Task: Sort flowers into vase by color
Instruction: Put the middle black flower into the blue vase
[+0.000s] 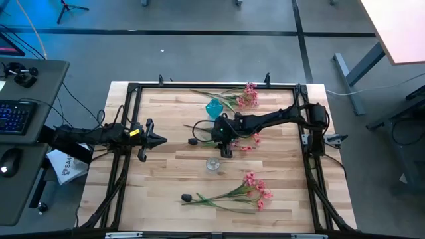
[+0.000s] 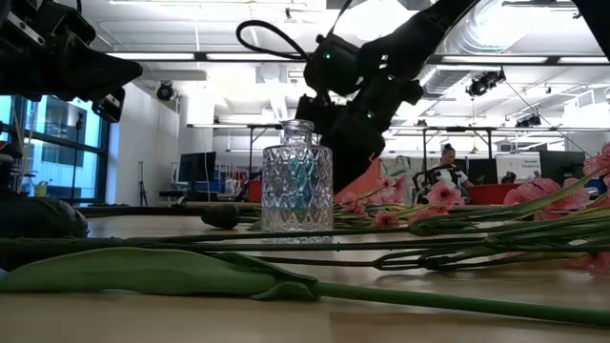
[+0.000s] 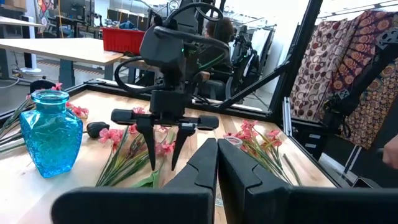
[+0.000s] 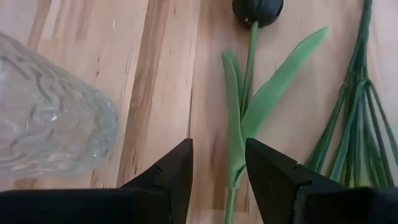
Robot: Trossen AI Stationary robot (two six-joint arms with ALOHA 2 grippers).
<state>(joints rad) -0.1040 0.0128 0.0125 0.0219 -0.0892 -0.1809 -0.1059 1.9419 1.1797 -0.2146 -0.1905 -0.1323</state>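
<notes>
You see a grey floor (image 1: 219,56) around the wooden table (image 1: 166,176), and a desk (image 1: 30,133) with a keyboard (image 1: 14,116).

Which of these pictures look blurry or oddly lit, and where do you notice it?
Low view: the green leaf lying closest is soft and out of focus, the clear glass vase sharper, and bright ceiling lights silhouette the arms. Left wrist view: the left hand is a dark blur up close, while the blue vase is crisp. Right wrist view: even light, black bud cut off at the edge.
</notes>
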